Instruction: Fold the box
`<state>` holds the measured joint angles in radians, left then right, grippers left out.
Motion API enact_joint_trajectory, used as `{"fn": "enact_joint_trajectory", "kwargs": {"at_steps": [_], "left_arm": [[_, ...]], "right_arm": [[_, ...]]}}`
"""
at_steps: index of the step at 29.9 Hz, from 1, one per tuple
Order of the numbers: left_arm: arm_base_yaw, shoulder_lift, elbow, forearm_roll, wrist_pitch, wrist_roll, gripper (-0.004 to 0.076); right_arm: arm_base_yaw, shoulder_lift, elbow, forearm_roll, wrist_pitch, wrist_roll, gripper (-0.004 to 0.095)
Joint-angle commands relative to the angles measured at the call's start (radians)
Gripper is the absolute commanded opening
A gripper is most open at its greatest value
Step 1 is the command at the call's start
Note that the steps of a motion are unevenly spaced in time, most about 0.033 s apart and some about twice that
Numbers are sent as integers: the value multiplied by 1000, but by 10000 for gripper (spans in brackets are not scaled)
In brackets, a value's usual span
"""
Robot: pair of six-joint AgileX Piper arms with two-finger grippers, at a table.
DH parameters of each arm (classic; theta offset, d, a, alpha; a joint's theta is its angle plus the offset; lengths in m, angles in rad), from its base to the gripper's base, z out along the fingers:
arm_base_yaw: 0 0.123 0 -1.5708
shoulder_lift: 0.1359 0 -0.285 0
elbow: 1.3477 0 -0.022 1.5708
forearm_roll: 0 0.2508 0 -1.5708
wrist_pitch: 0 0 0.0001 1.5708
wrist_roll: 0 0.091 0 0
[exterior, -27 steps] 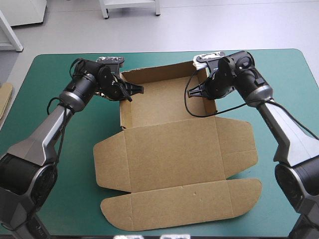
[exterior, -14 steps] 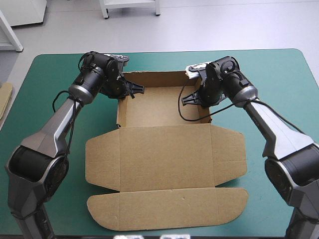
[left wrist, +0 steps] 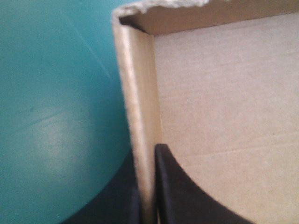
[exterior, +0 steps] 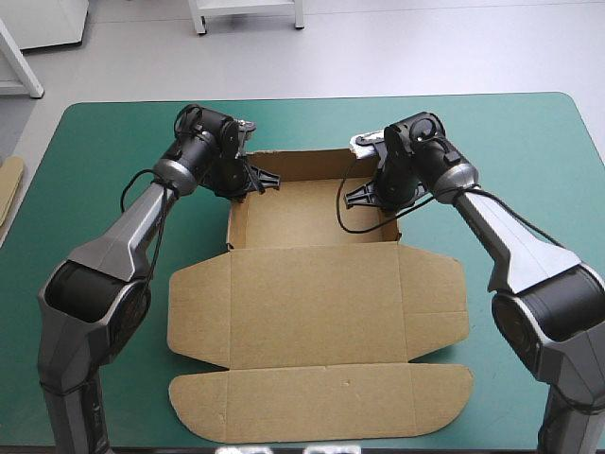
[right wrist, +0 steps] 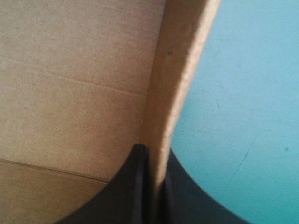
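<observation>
Toward the far edge of the teal-green-covered table (exterior: 529, 142), the brown cardboard box (exterior: 317, 284) is sitting, lid flat, while the black-fingered left gripper (exterior: 263, 178) and right gripper (exterior: 352, 196) are pinching its opposite side walls, probably needing even pressure to hold both upright.

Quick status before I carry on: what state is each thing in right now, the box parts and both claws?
box: open tray, walls raised.
lid: lying flat, flaps spread.
left claw: shut on the box's left wall, one finger inside, one outside.
right claw: shut on the box's right wall, likewise.
spare board: only an edge in view, far left.
</observation>
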<state>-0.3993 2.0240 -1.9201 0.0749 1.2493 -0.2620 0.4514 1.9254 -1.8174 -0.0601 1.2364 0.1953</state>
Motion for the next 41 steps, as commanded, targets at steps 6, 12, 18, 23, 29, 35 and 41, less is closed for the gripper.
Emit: {"fn": "enact_joint_trajectory", "kwargs": {"at_steps": [6,12,18,23,29,35,41], "left_arm": [[-11,-3,-30,-101,41,72,-8],[-11,20,-29,-106,41,85,-8],[-11,29,-29,-105,41,90,-8],[-11,29,-39,-104,33,107,-7],[-11,29,-79,-106,42,117,123],[-11,29,-128,-127,40,117,353],[-11,29,-162,-141,40,117,472]], "right_arm": [[12,33,-30,70,10,-72,-13],[12,73,-30,72,8,-73,-13],[12,75,-30,70,-20,-77,-13],[12,69,-32,66,-48,-77,0],[12,69,-87,44,-44,-75,282],[12,69,-157,6,0,-43,541],[12,69,-215,-36,10,-32,564]]}}
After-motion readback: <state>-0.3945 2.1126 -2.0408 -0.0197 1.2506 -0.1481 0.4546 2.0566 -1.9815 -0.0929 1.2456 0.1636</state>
